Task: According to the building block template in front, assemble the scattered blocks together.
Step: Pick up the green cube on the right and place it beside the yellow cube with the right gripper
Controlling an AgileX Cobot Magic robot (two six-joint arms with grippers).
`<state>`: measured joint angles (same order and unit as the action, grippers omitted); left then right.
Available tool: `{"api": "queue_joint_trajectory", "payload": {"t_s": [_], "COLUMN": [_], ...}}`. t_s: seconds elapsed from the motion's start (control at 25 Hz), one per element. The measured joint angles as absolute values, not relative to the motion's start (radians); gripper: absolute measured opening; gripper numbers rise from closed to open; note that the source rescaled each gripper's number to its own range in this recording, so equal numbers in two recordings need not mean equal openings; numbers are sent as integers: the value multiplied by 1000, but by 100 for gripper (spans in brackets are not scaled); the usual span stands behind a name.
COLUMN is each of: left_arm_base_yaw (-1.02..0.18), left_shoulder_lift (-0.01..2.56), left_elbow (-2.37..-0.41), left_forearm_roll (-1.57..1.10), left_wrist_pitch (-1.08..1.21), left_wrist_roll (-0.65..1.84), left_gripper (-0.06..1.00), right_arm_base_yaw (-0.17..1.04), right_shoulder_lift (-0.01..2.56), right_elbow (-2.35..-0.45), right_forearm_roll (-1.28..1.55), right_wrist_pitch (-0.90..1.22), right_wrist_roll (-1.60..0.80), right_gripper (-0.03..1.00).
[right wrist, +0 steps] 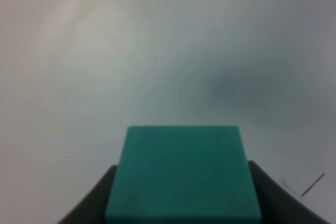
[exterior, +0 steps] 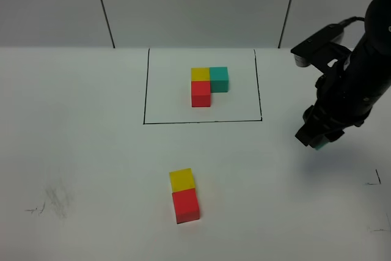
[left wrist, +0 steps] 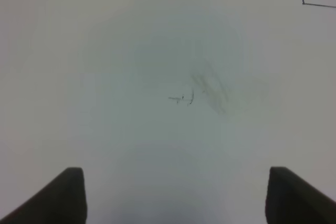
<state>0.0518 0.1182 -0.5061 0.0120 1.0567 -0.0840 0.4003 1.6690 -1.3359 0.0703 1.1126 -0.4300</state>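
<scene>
Small matte teal cube (right wrist: 182, 174): clamped in right gripper (exterior: 317, 142), near the tabletop's right edge. Left gripper (left wrist: 176, 198): spread wide, empty. Risk: cube slipping if jolted.

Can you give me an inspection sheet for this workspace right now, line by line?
Surface: white table, with a grey smudge and small pen marks near its left front.
Job's things: building block template inside a black outline; loose yellow cube touching loose red cube in front; teal cube off the table, in the right gripper.
Clutter: nothing seen.
Grippers: left gripper open over bare table; right gripper shut on the teal cube, raised at the right.
Cables: one cable loop at the right arm's camera.
Surroundings: grey panelled wall behind.
</scene>
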Motion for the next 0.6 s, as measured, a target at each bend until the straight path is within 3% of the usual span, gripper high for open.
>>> {"api": "queue_joint_trajectory", "payload": {"t_s": [0.6], "left_arm_base_yaw": [52], "left_shoulder_lift": [118], "left_elbow": [-506], "left_forearm_roll": [12], "left_wrist_pitch": [1057], "left_wrist_roll": [-84], "left_gripper": [100], "right_arm_base_yaw": [433], "right_shoulder_lift": [1719], "right_elbow": [-1448], "right_forearm_roll": [82], "right_wrist_pitch": [1167], "right_wrist_roll": [-755], "right_gripper": [50]}}
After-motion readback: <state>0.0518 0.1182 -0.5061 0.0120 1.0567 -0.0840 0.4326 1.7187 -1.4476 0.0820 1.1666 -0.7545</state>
